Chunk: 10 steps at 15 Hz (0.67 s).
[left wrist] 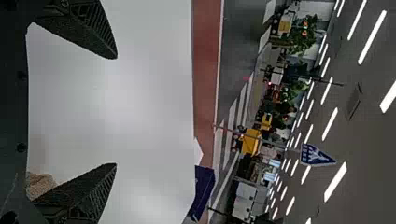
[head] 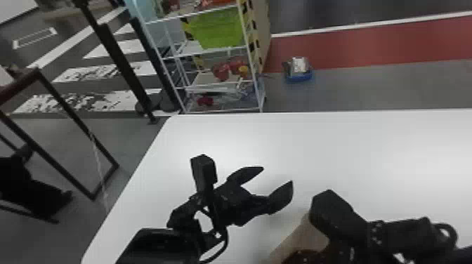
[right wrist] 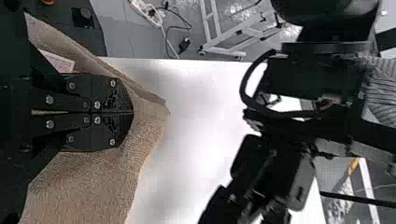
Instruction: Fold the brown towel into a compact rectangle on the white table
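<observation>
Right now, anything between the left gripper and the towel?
Nothing visible between the left gripper and the brown towel's left edge. The right arm covers the towel farther right, with the right gripper shut on the cloth, so that side looks blocked.

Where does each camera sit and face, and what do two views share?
Head view: on the head, looking forward and down at the white table; both arms show.
Left wrist view: on that wrist, looking across the table into the room; its open pincer shows.
Right wrist view: on that wrist, facing the brown towel; its closed pincer and black arm parts show.
Both wrist views share towel and table.
</observation>
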Each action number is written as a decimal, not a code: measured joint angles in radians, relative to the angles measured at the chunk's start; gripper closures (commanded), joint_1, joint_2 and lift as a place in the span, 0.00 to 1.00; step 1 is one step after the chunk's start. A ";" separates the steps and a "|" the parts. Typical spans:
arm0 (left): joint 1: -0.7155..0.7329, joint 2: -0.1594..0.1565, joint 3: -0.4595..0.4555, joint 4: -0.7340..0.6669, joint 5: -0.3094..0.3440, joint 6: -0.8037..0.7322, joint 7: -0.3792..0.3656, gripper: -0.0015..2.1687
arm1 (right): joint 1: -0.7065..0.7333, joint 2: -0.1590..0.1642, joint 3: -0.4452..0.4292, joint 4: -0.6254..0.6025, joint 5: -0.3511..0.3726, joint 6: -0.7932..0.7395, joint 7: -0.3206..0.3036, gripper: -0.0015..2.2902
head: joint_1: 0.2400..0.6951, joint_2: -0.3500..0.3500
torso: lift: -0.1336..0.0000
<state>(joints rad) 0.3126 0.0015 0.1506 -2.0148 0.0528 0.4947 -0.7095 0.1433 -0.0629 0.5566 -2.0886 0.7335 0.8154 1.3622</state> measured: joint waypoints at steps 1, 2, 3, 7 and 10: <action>0.003 0.000 0.000 0.000 0.007 -0.007 0.005 0.03 | 0.000 0.000 -0.021 -0.018 -0.015 0.001 0.000 0.87 | 1.00 1.00 | 0.08; 0.006 0.000 0.001 0.000 0.012 -0.013 0.006 0.03 | 0.001 0.000 -0.051 -0.033 -0.039 0.002 0.000 0.87 | 1.00 0.99 | 0.08; 0.008 0.000 0.002 0.000 0.015 -0.016 0.006 0.03 | 0.001 0.001 -0.079 -0.039 -0.060 0.000 0.000 0.87 | 1.00 0.98 | 0.08; 0.016 0.000 0.007 -0.001 0.019 -0.019 0.001 0.03 | 0.004 0.007 -0.154 -0.046 -0.108 -0.022 0.000 0.87 | 1.00 0.93 | 0.08; 0.017 0.000 0.015 -0.001 0.022 -0.017 -0.002 0.03 | 0.048 -0.013 -0.161 -0.089 -0.081 -0.025 0.000 0.87 | 1.00 0.92 | 0.08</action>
<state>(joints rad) 0.3298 0.0015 0.1653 -2.0157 0.0745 0.4775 -0.7120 0.1913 -0.0761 0.3959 -2.1775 0.6521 0.7909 1.3622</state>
